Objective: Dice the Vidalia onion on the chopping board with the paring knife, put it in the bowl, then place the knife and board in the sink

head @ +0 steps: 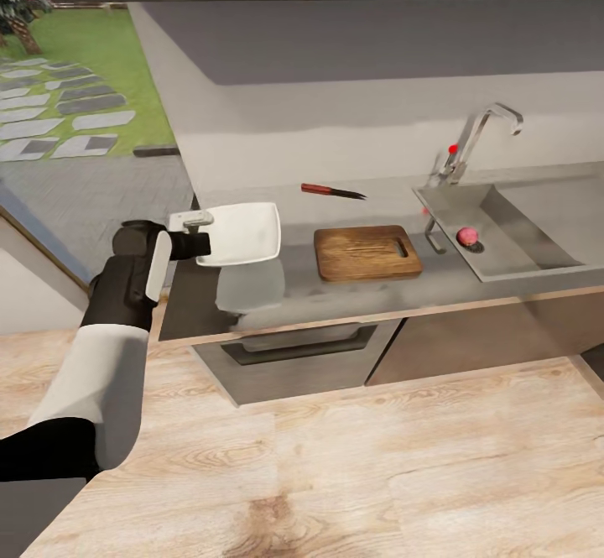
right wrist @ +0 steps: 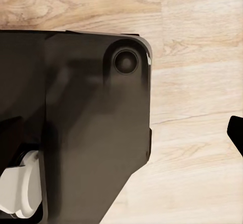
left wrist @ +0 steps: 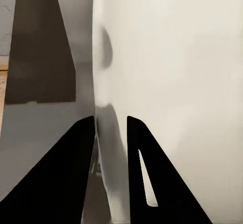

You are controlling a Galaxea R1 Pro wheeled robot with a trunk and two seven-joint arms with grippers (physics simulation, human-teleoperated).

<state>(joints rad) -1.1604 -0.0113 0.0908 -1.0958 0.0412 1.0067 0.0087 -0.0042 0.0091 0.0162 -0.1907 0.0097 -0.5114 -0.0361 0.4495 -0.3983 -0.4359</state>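
The left gripper (head: 200, 224) pinched the rim of the bowl (head: 243, 233) above the left end of the countertop (head: 352, 294), likely to move it nearer the chopping board (head: 367, 252) mid-bench. The paring knife (head: 332, 191) lay by the back edge. The Vidalia onion (head: 466, 236) sat in the sink (head: 537, 243).

The left wrist view showed both fingers (left wrist: 144, 148) squeezing the rim. The right wrist view showed the robot's base (right wrist: 91, 128) over floor (right wrist: 197, 82); I cannot tell that gripper's state.

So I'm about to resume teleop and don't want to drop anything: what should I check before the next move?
1. Left gripper shut on the bowl rim: ok.
2. Bowl resting fully on the countertop: no; it is held up above the left end.
3. Vidalia onion still in the sink: ok, not yet fetched.
4. Chopping board bare and flat: ok.
5. Paring knife lying behind the board: ok.
6. Right gripper state: cannot tell.
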